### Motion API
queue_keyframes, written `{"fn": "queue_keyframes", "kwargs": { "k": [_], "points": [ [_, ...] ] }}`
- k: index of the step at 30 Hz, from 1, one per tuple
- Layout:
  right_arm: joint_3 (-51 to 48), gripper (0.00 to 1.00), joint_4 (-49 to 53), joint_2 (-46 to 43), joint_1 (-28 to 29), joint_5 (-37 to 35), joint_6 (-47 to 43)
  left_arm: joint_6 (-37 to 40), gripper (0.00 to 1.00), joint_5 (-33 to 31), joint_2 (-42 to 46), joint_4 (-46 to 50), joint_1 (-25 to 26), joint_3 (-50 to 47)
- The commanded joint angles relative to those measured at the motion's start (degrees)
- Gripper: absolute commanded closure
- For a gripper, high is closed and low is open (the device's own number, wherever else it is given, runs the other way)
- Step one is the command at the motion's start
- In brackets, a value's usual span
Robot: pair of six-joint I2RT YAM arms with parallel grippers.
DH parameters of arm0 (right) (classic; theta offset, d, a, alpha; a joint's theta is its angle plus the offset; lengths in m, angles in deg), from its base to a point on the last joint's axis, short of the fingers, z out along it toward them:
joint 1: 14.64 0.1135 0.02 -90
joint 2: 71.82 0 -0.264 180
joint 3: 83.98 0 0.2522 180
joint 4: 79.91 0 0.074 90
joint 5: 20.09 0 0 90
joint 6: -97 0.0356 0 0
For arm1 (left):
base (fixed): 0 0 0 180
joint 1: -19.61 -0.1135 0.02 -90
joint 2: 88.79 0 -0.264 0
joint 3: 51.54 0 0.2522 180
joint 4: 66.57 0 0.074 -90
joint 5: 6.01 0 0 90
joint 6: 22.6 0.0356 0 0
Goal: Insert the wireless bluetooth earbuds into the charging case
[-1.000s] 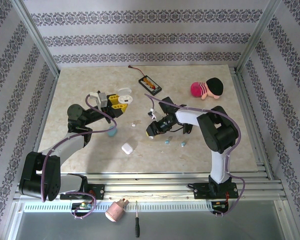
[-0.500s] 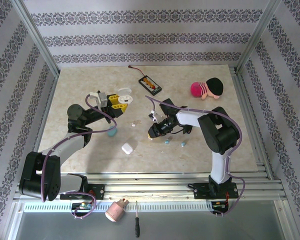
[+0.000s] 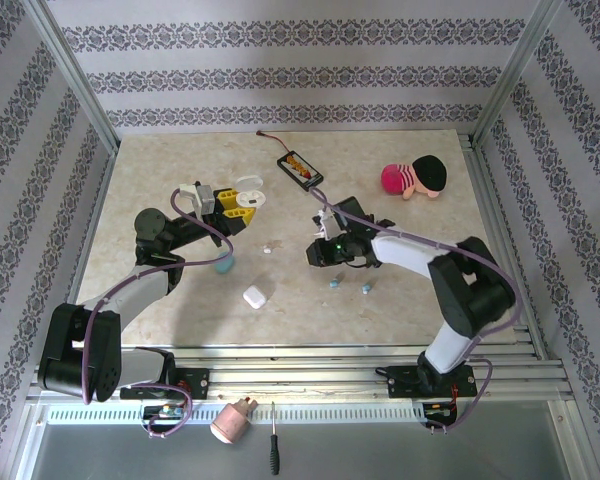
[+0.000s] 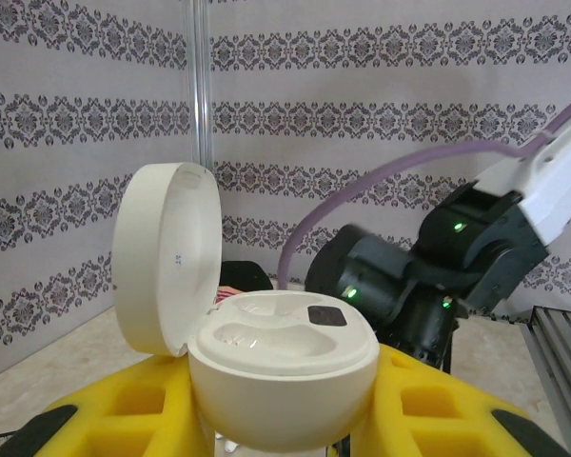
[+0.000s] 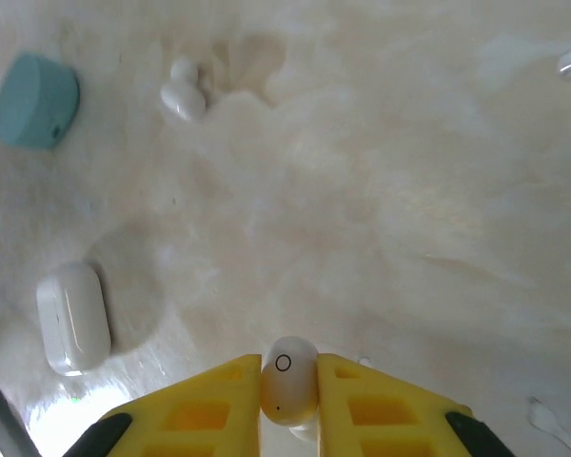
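My left gripper (image 3: 238, 203) is shut on an open white charging case (image 4: 281, 362), held upright with its lid (image 4: 162, 257) swung back and both wells bare; the case (image 3: 248, 190) sits at the fingertips in the top view. Just above the table, my right gripper (image 5: 288, 395) is shut on a white earbud (image 5: 287, 386), and from above this gripper (image 3: 315, 252) is mid-table. Another white earbud (image 5: 183, 95) lies loose on the table (image 3: 268, 249). Two light-blue earbuds (image 3: 334, 283) (image 3: 366, 288) lie near the right arm.
A closed light-blue case (image 3: 223, 264) (image 5: 36, 100) and a closed white case (image 3: 255, 296) (image 5: 73, 317) lie between the arms. A black device with wires (image 3: 300, 170) and a plush toy (image 3: 415, 177) sit at the back.
The right arm has swung its elbow out to the right and its gripper has shifted slightly right and back. The left arm has not moved.
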Motion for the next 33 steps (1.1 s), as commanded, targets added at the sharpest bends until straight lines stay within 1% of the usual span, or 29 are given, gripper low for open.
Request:
{"fn": "queue_keyframes", "kwargs": {
  "k": [1, 4, 6, 9, 13, 16, 21, 24, 27, 33],
  "points": [
    [-3.34, 0.84, -5.49, -4.71, 1.23, -11.81, 11.77, -0.25, 0.70, 1.01, -0.51, -1.51, -0.62, 1.02],
    [-5.60, 0.83, -7.27, -7.62, 2.61, -17.72, 18.38, -0.70, 0.70, 1.24, -1.12, -2.33, -0.63, 1.28],
    [-6.18, 0.84, -6.35, -8.92, 3.88, -22.80, 21.88, -1.20, 0.70, 1.43, -1.49, -3.15, -0.62, 1.38],
    [-6.33, 0.84, -4.92, -9.11, 5.00, -26.83, 25.49, -1.59, 0.70, 1.43, -1.83, -3.84, -0.67, 1.40],
    [-7.11, 0.85, -2.75, -9.49, 7.34, -35.63, 30.07, -1.67, 0.70, 1.48, -1.56, -4.02, -0.64, 1.22],
    [-7.83, 0.87, -1.73, -10.46, 8.56, -39.81, 31.74, -1.37, 0.70, 1.70, -1.36, -3.50, -0.66, 1.25],
    [-7.56, 0.87, -2.33, -13.28, 8.60, -39.63, 28.25, 0.25, 0.70, 2.27, -0.80, -0.39, -0.62, 1.87],
    [-6.43, 0.86, -1.19, -15.69, 8.65, -38.65, 25.59, 0.42, 0.70, 2.13, -0.70, -0.28, -0.64, 1.72],
    [-5.78, 0.86, -3.27, -18.64, 8.80, -35.24, 22.26, 0.33, 0.70, 2.26, -0.79, -0.28, -0.69, 1.75],
    [-1.84, 0.85, -7.26, -23.61, 9.69, -25.15, 13.63, -1.08, 0.70, 3.16, -1.14, -1.45, -0.67, 2.28]
  ]
}}
